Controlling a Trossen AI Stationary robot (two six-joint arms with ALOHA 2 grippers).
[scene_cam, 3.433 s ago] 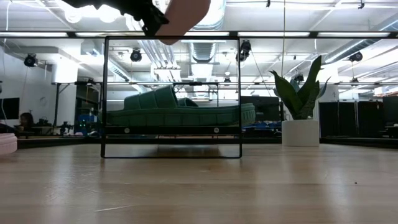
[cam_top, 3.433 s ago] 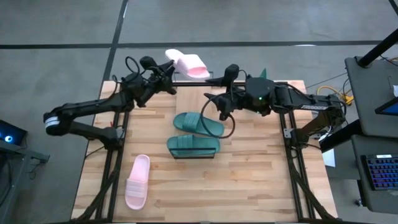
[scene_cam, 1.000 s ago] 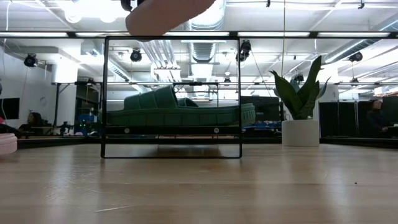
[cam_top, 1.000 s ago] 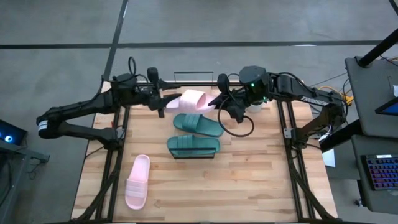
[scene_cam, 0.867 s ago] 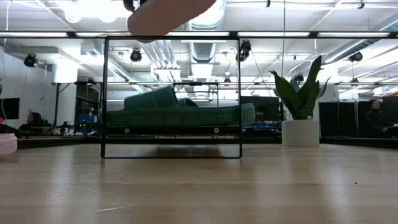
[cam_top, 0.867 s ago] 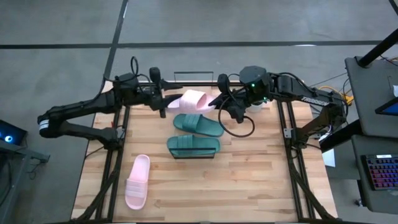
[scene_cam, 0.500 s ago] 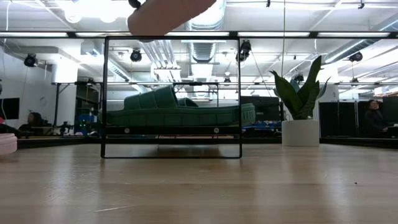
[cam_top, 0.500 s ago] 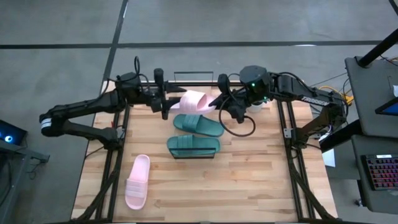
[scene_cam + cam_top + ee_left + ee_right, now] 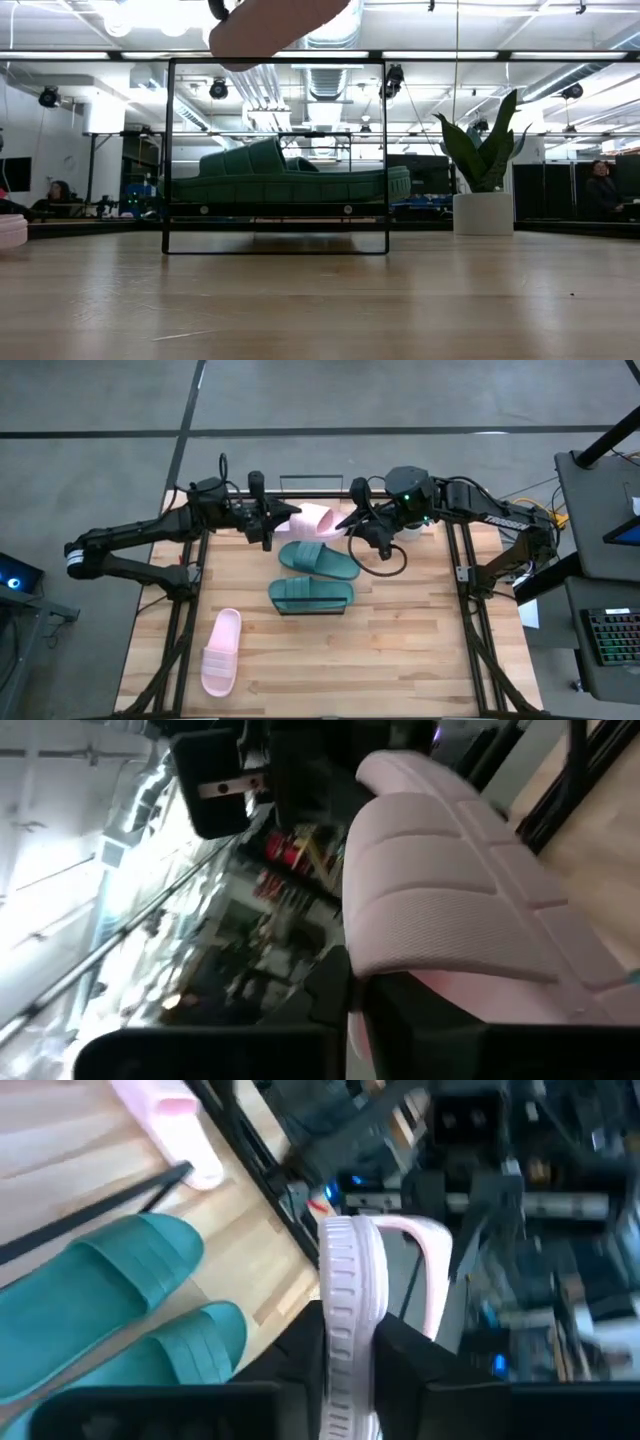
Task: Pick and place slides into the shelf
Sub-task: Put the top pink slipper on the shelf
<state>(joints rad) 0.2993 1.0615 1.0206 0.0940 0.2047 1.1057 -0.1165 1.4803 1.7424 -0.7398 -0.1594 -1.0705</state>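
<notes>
Pink slide [image 9: 312, 520] held aloft — left gripper grips it; right gripper opening to let go — next, lower it onto the shelf [image 9: 312, 607].

Shelf [image 9: 311, 610] at mid-surface [image 9: 400, 660], two slides [image 9: 311, 594] on it, one just behind the other. Third slide [image 9: 221, 651] near the front-left corner. Fourth slide [image 9: 312, 520] raised at rear, between left end effector [image 9: 268, 528] and right end effector [image 9: 356, 532].

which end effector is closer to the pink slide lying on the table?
Left. The left end effector is up by the raised pink slide; the right end effector is farther across from the flat pale pink slide.
</notes>
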